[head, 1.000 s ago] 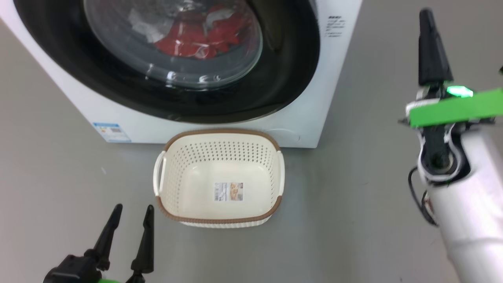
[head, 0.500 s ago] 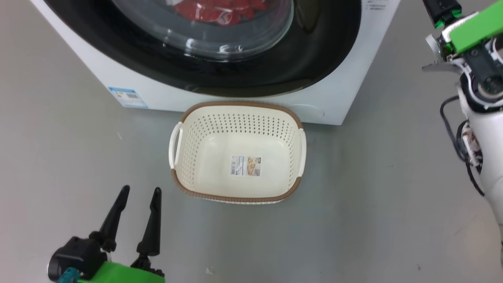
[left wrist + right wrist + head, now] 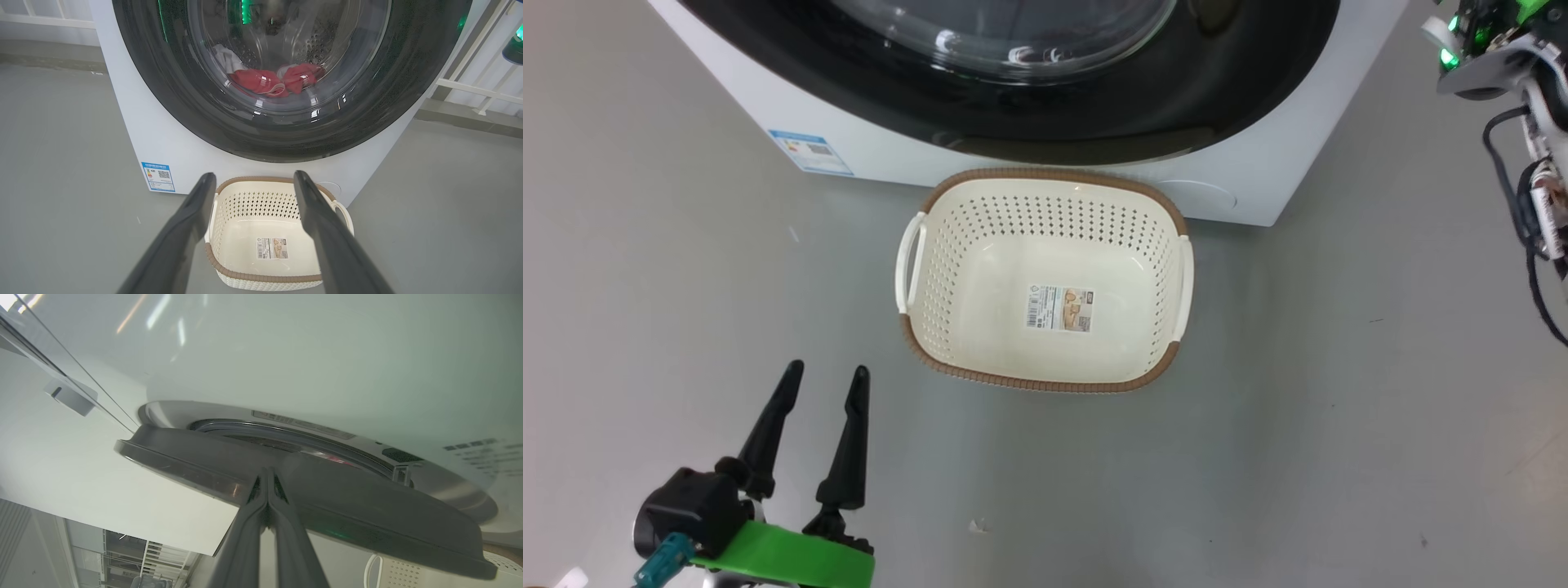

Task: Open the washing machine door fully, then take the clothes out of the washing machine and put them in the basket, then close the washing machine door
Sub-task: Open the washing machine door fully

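The white washing machine [image 3: 1282,139] stands at the top of the head view, its door [image 3: 1094,114] a glossy black ring around a glass bowl. Red and white clothes [image 3: 265,79] lie in the drum behind the glass. The cream basket [image 3: 980,245] sits on the floor right in front, holding nothing but its paper label. My left gripper [image 3: 821,380] hovers open above the floor, left of and nearer than the basket. My right gripper [image 3: 267,473] is shut, its tips against the door [image 3: 347,506] rim, which stands slightly off the machine front on one side.
Grey floor surrounds the machine and basket. A blue-white label [image 3: 810,152] marks the machine's lower left front. My right wrist [image 3: 1486,57] with its cables is at the top right corner. White railings [image 3: 482,85] stand behind the machine.
The head camera has tilted down, so machine and basket slid up the view. My right arm has moved toward the door, its fingers leaving the head view. The left gripper stays open.
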`<state>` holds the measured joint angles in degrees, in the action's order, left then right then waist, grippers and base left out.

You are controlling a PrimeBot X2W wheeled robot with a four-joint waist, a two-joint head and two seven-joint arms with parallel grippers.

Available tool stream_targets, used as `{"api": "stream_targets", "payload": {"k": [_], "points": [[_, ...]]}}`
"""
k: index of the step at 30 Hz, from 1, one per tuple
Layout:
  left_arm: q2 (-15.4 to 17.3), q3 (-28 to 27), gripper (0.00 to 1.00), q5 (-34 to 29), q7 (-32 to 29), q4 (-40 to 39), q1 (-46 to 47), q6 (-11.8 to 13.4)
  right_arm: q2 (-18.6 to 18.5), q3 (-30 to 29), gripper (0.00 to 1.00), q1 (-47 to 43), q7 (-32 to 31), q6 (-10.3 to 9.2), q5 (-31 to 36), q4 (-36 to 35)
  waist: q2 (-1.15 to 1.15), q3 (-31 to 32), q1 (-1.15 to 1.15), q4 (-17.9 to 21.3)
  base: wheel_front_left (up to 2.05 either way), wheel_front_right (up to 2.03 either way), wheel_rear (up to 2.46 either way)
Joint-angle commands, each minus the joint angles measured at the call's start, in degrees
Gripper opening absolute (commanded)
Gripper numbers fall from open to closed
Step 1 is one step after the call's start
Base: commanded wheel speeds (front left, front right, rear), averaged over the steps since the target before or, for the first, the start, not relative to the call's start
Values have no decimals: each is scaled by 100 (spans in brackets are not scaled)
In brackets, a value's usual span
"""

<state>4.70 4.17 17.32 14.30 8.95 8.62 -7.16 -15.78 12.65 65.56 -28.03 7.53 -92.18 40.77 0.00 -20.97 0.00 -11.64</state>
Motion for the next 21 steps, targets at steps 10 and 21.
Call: {"api": "stream_targets", "payload": {"k": [10, 21], "points": [[123, -78, 100, 87, 70, -82, 187, -33, 33, 94, 0, 715, -517, -4, -121, 599, 0, -219, 0, -198, 0, 0, 0], [94, 32, 100, 128, 70, -44, 243, -33, 81, 206, 0, 950, -582, -4, 1, 975, 0, -210, 0, -324, 0, 0, 0]]}}
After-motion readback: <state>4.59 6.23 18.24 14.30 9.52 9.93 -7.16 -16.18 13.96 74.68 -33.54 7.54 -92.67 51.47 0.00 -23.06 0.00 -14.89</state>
